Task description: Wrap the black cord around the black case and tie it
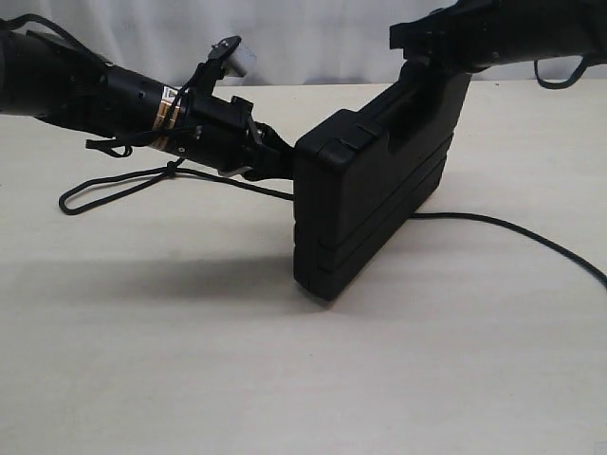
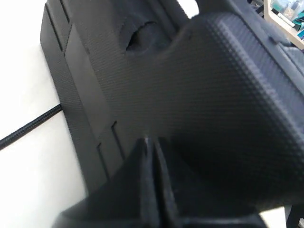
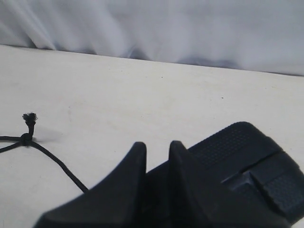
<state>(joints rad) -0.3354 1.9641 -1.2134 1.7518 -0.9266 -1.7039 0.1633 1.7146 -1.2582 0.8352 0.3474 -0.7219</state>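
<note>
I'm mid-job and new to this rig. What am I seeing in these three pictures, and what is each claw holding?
This is a two-armed robot at a table. The wide picture comes from a camera off the arms; the other two from wrist cameras. The black case is tilted, one corner down. The left gripper is at the case's edge; whether it pinches anything I cannot tell. The right gripper is part open at the case's top, holding nothing. The black cord lies on the table, showing either side of the case.
</note>
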